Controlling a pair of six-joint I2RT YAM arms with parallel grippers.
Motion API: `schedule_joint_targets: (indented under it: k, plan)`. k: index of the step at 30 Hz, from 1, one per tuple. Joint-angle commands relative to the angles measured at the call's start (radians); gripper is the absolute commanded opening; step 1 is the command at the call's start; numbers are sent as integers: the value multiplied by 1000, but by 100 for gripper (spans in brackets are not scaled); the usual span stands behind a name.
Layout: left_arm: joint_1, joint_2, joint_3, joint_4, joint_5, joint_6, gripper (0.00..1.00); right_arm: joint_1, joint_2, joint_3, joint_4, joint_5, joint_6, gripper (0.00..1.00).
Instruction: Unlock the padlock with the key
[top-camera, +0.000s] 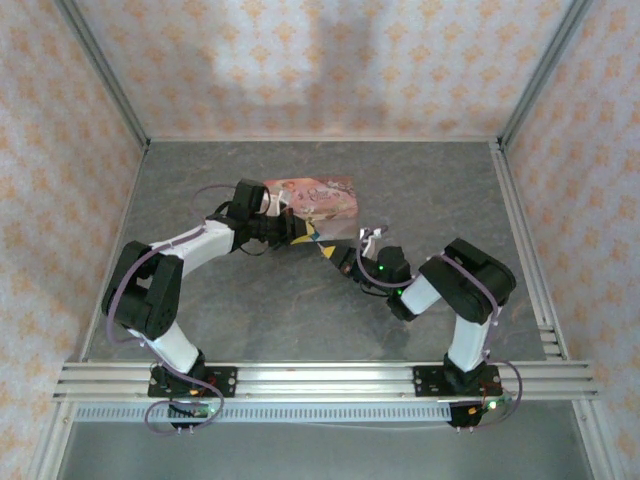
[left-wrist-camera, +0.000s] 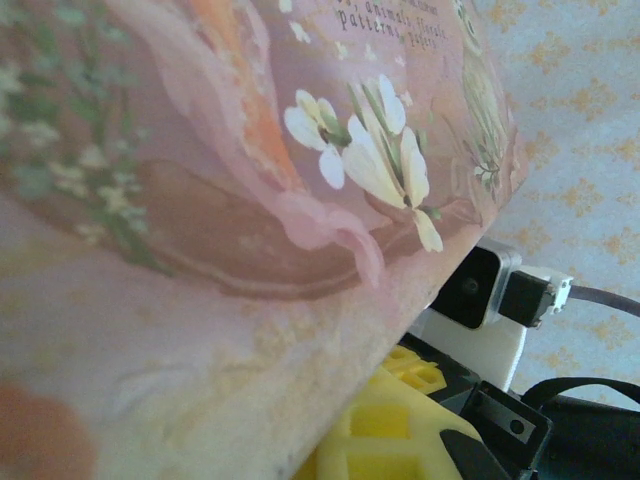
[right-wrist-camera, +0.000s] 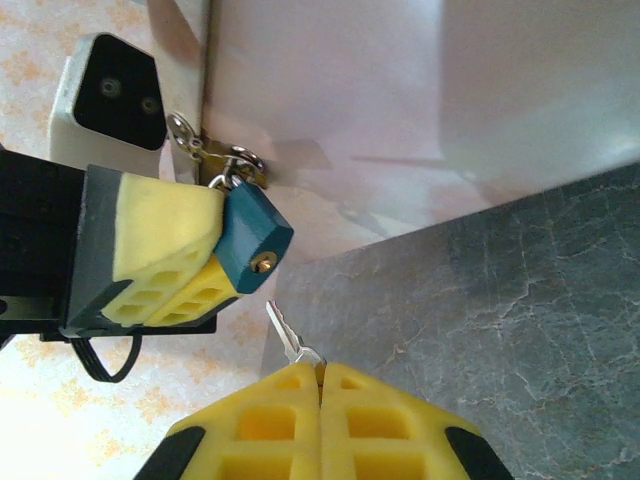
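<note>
The pink tin (top-camera: 315, 195), printed with flowers, lies on the grey stone-patterned table (top-camera: 420, 200) just beyond both claws; its inside is hidden. The left arm (top-camera: 190, 245) bends in from the left and the right arm (top-camera: 460, 285) folds low from the right, so their tips nearly meet at the tin's near wall. The left claw (right-wrist-camera: 215, 258), with ribbed yellow pads, is clamped on the padlock (right-wrist-camera: 252, 232), a small teal block hanging by its shackle from the tin's metal hasp (right-wrist-camera: 215, 152), brass keyhole turned toward the right claw. The right claw (right-wrist-camera: 320, 372) is pressed together on the key (right-wrist-camera: 285, 335), a thin silvery blade jutting from its tips, close to the keyhole and not touching it.
</note>
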Motion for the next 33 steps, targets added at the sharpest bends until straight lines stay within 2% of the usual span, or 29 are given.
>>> schedule_joint_targets:
  k: [1, 33]
  plan:
    - [9, -40, 27, 58, 33, -5, 0, 6, 12, 20, 51, 16, 5, 0]
    - [12, -47, 7, 75, 45, -6, 0, 6, 2, 49, 51, 43, 3, 0]
